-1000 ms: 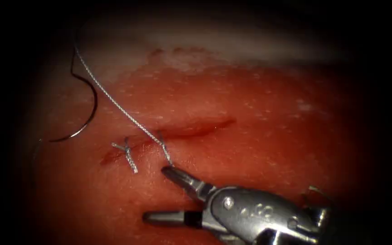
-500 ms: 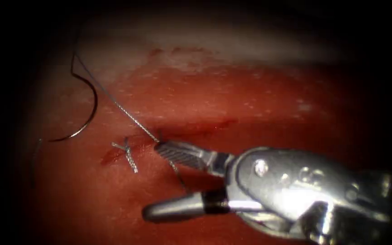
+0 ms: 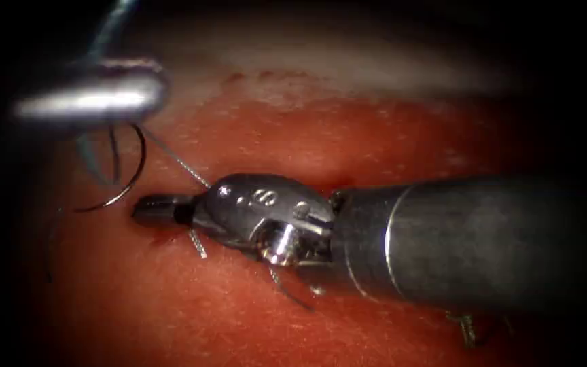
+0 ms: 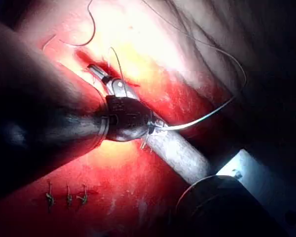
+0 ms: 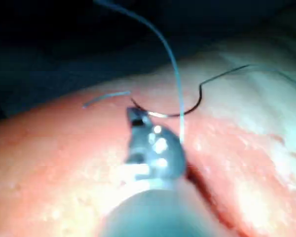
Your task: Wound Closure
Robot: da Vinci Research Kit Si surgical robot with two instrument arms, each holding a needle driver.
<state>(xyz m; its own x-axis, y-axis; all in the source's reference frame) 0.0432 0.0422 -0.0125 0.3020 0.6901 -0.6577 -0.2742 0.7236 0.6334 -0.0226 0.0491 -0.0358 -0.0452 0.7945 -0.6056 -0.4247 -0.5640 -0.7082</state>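
Jaws of the right arm's steel needle driver (image 3: 148, 209) sit together with nothing visible between them. The tool comes in from three o'clock and its tip rests low over the left end of the dark red cut (image 3: 164, 236) in the pink pork tissue (image 3: 375, 136). The thin dark curved needle (image 3: 132, 178) lies free on the tissue surface at about nine to ten o'clock, to the left of the cut. It is not in the tissue, and neither tool holds it. The silvery braided thread (image 3: 183, 163) runs from ten o'clock down to the right tool's wrist and passes beneath it. Short cut ends of thread (image 3: 198, 245) from a tied stitch poke out just below the tool. The left arm's blurred silver tool (image 3: 147, 92) hangs at ten to eleven o'clock, above the needle, and I cannot tell whether it grips anything. As I judge it, the step in hand is tying a knot in the thread. That calls for looping the thread around the right driver, then gripping the short thread tail, while the trailing thread is kept from snagging on either tool.
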